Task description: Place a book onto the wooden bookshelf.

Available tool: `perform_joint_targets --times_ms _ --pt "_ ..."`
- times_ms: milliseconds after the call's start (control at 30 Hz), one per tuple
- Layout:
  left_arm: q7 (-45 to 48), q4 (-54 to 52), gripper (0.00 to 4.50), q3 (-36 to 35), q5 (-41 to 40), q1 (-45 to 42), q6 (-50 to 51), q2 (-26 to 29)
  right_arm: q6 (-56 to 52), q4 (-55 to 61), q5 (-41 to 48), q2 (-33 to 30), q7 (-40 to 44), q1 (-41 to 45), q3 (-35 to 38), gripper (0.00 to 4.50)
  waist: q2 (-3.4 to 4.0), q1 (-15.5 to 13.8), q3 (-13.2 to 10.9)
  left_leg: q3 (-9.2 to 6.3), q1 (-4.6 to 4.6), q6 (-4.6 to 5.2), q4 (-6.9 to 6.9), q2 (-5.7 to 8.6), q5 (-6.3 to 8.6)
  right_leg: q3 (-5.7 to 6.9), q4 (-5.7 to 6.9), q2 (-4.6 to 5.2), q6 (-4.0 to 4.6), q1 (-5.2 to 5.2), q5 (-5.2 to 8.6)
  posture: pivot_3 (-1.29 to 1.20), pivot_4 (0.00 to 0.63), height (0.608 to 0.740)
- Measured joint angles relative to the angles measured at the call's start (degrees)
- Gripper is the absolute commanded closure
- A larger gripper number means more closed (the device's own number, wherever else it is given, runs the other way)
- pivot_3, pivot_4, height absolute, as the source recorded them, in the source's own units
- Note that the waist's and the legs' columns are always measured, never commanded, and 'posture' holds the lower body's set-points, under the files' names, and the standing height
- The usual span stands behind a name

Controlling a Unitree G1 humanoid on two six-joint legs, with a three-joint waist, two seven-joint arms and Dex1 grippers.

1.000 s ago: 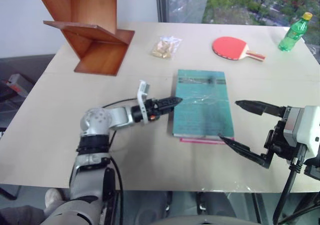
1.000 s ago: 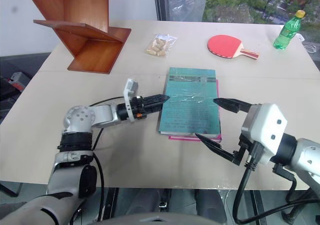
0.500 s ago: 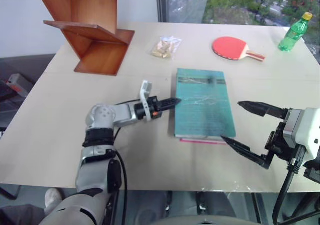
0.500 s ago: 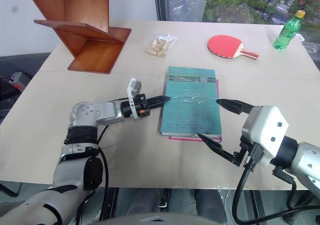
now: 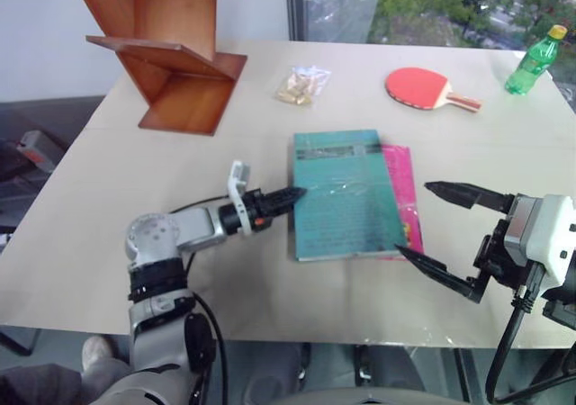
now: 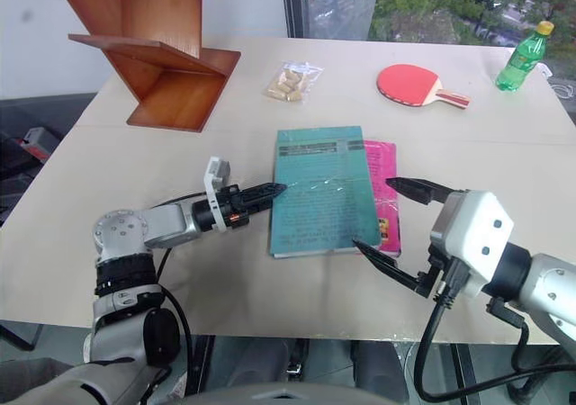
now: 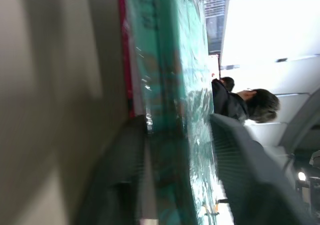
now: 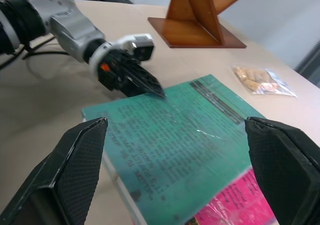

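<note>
The teal-green book [image 5: 346, 193] lies flat on the table, half over a magenta-pink book [image 5: 407, 198]. My left gripper [image 5: 292, 193] points level at the book's left edge. In the left wrist view that edge [image 7: 170, 85] runs between the two fingers [image 7: 125, 175], one below and one above the cover, so the gripper is partly open around it. My right gripper [image 5: 414, 218] hangs wide open just right of the books, holding nothing. The wooden bookshelf [image 5: 171, 63] stands at the table's far left corner, well away from both grippers.
A clear bag of snacks [image 5: 301, 85], a red table-tennis paddle [image 5: 423, 87] and a green bottle [image 5: 533, 58] lie along the far side of the table [image 5: 108, 198]. A person [image 7: 245, 102] sits in the background of the left wrist view.
The teal book has slid left and turned slightly with my left gripper, uncovering the pink book beneath it. The right gripper has stayed where it was.
</note>
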State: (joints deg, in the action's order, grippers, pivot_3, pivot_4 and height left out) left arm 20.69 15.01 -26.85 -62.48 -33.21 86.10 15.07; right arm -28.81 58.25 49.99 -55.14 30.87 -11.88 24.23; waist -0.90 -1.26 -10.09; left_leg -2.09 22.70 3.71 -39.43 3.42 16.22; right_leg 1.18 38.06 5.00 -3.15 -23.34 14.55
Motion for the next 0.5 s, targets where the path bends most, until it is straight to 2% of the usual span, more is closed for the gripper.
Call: perform_joint_targets --times_ms 167,367,467,500 --pt "2.6 4.0 2.00 2.2 1.1 -3.2 -0.2 0.9 -1.1 -0.2 0.4 0.0 0.0 -0.1 0.3 0.00 -0.04 0.3 0.0 0.01 0.00 0.00 0.01 0.00 0.00 -0.01 0.01 -0.01 0.00 0.00 0.00 0.00 0.150 0.740" --pt "10.4 11.1 2.00 8.0 5.2 -7.0 -2.0 2.1 -0.8 0.2 1.6 -0.4 -0.3 -2.2 1.5 0.00 -0.05 0.2 0.0 0.00 0.00 0.00 0.01 0.02 0.00 -0.01 0.00 -0.02 0.00 0.00 0.00 0.00 0.150 0.740" --pt "15.4 14.6 2.78 11.6 7.7 -9.3 -3.1 3.4 0.6 0.3 2.1 -1.6 -0.5 -4.3 1.7 0.00 -0.05 0.3 0.0 0.01 0.00 0.00 0.01 0.03 0.00 -0.02 0.00 -0.01 0.00 0.00 0.00 0.00 0.150 0.740" --pt "16.2 15.1 3.22 11.8 8.2 -9.5 -3.1 3.6 0.9 0.3 2.2 -1.9 -0.6 -4.6 1.7 0.00 -0.05 0.3 0.0 0.01 0.00 0.00 0.01 0.03 0.00 -0.02 0.00 -0.01 0.00 0.00 0.00 0.00 0.150 0.740"
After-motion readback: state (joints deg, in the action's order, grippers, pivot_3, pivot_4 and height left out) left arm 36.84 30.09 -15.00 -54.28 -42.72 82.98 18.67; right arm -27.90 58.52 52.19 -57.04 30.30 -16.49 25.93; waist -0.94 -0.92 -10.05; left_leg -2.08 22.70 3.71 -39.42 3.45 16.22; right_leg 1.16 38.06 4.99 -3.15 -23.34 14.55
